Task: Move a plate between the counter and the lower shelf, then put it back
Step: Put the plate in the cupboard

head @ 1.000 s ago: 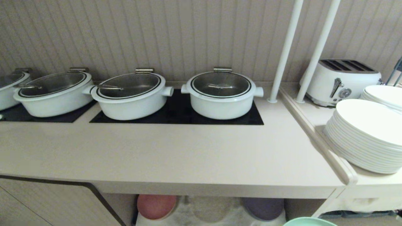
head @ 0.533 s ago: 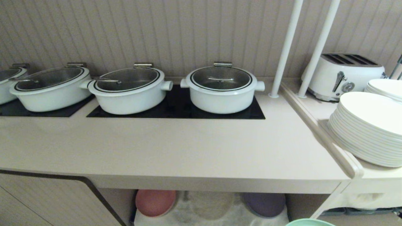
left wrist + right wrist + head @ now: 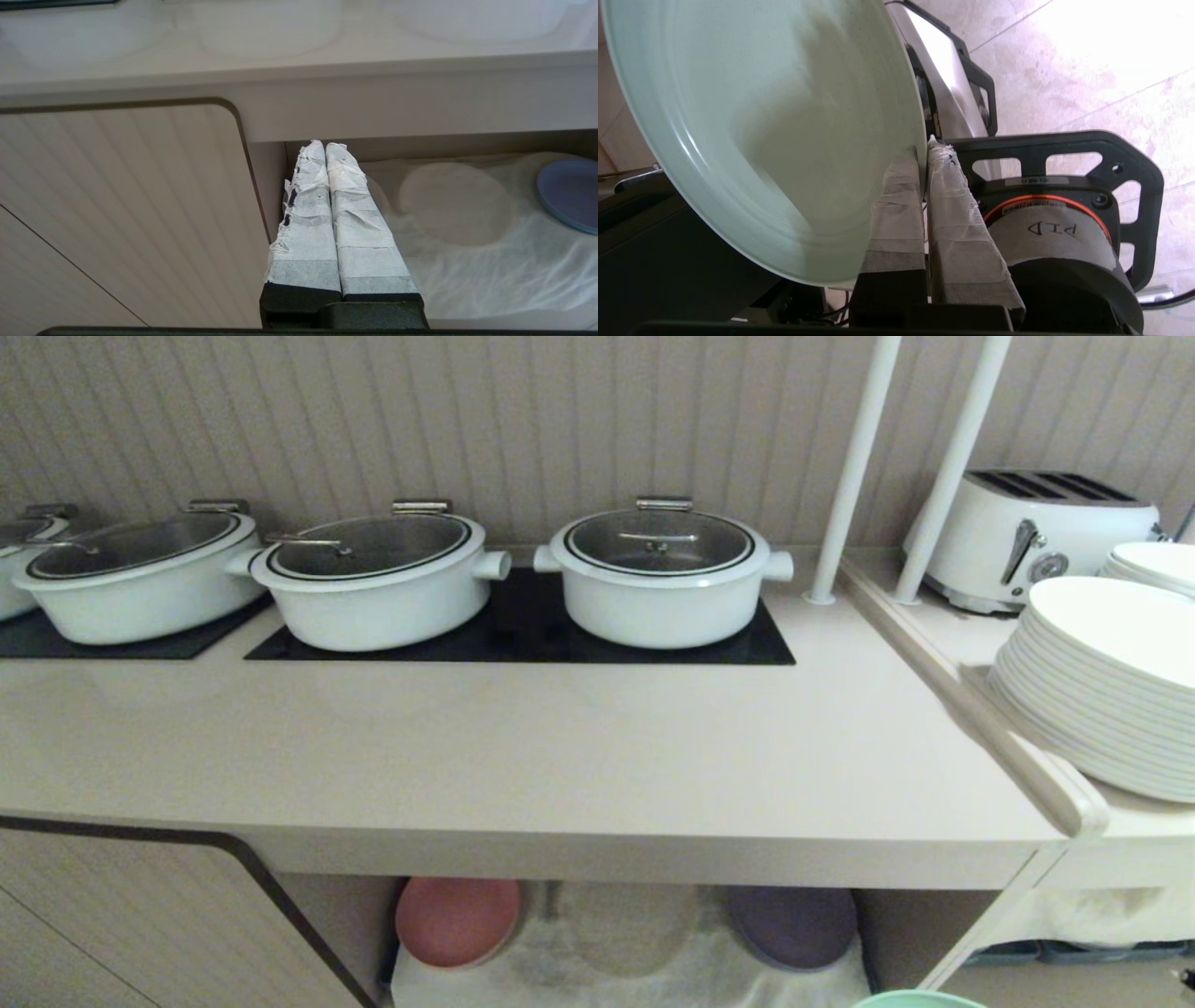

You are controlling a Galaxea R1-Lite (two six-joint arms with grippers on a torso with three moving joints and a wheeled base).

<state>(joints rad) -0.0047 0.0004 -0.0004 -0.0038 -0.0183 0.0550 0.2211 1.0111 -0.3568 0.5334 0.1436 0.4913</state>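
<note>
The plate (image 3: 752, 130) is being held low down, in front of the counter (image 3: 523, 756) and below its front edge, so only a thin green sliver of it is peeking in at the bottom of the head view (image 3: 920, 1000). The right gripper (image 3: 924, 154) is pinching the plate by its rim, with the two taped fingers (image 3: 896, 205) squeezed almost together, one on each side of the thin edge. It is holding the plate by the edge (I think because a flat plate gives nothing else to grab).

The plate is hanging tilted, not flat, and away from the counter, so it is not bumping the front edge.

Under the counter the lower shelf (image 3: 644, 980) is waiting, with its white cloth (image 3: 490, 270) lying wrinkled. A pink plate (image 3: 457, 919) is sitting at the shelf's left end and a purple plate (image 3: 794, 924) toward its right, and the round bump between them is free. That looks like the spot meant for the green one, judging by the gap.

The left gripper (image 3: 325, 148) is resting in front of the counter too, beside the cupboard door (image 3: 117, 210), with its fingers pressed together and holding nothing. It is staying out of the way.

On top of the counter, white pots (image 3: 658, 574) are sitting at the back, and a stack of white plates (image 3: 1106, 681) is off to its right.
</note>
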